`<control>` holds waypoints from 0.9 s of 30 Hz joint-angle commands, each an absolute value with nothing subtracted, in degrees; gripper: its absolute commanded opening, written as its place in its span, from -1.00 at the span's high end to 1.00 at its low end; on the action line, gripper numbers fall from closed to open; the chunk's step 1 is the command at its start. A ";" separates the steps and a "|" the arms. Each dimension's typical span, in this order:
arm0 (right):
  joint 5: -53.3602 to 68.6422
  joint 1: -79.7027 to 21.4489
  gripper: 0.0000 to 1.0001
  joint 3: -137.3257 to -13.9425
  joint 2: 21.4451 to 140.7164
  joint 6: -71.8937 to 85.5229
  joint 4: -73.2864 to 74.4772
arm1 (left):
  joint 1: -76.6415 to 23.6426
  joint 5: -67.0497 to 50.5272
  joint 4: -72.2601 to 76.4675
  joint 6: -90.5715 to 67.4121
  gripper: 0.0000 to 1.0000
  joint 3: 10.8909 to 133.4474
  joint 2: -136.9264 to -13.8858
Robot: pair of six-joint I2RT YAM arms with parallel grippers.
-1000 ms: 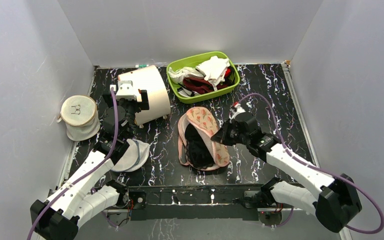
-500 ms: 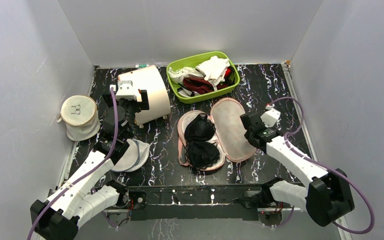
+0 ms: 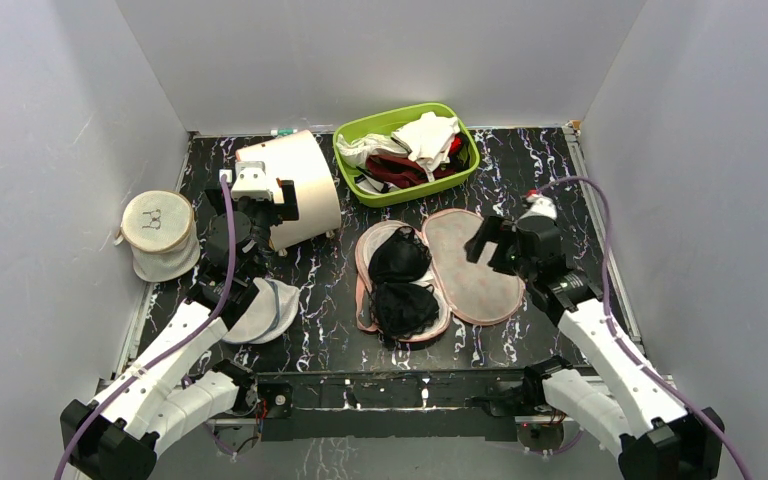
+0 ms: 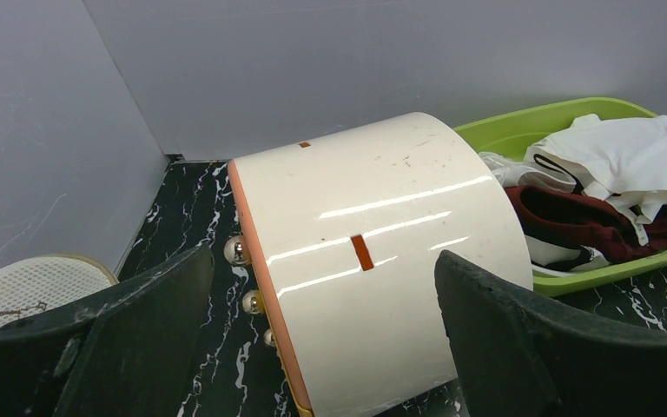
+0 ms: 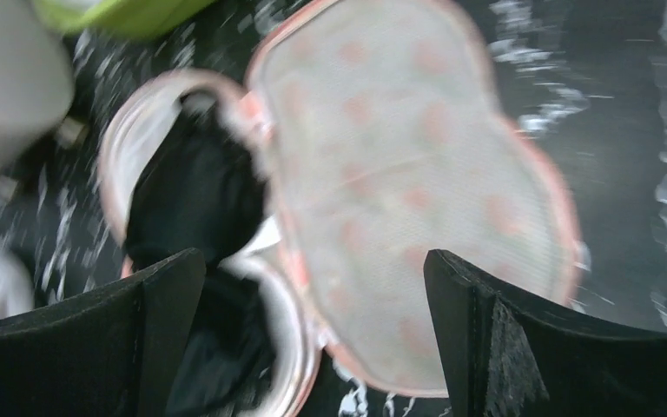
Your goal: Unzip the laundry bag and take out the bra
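Two halves of the laundry bag (image 3: 475, 290), peach print outside and pale mesh inside, are laid open flat between the arms; the bra (image 3: 400, 285), black and soft-cupped, is nested in the half nearer the left arm; it is best pinched between the cups and lifted straight up; the right gripper (image 5: 313, 334) is spread, empty, above the other half; the left gripper (image 4: 321, 347) is also spread, empty.

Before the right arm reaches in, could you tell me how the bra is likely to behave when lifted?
The bra will probably keep its shape: it lies with both cups rounded inside the open laundry bag. It looks light, being thin fabric. It fills that half to the rim, so it may drag the bag along.
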State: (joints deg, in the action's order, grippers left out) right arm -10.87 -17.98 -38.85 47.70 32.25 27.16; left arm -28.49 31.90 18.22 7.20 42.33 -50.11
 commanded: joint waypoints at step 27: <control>-35.28 -78.09 0.24 -66.42 95.34 21.41 41.51 | -28.31 31.57 18.54 6.81 -0.97 44.47 -50.64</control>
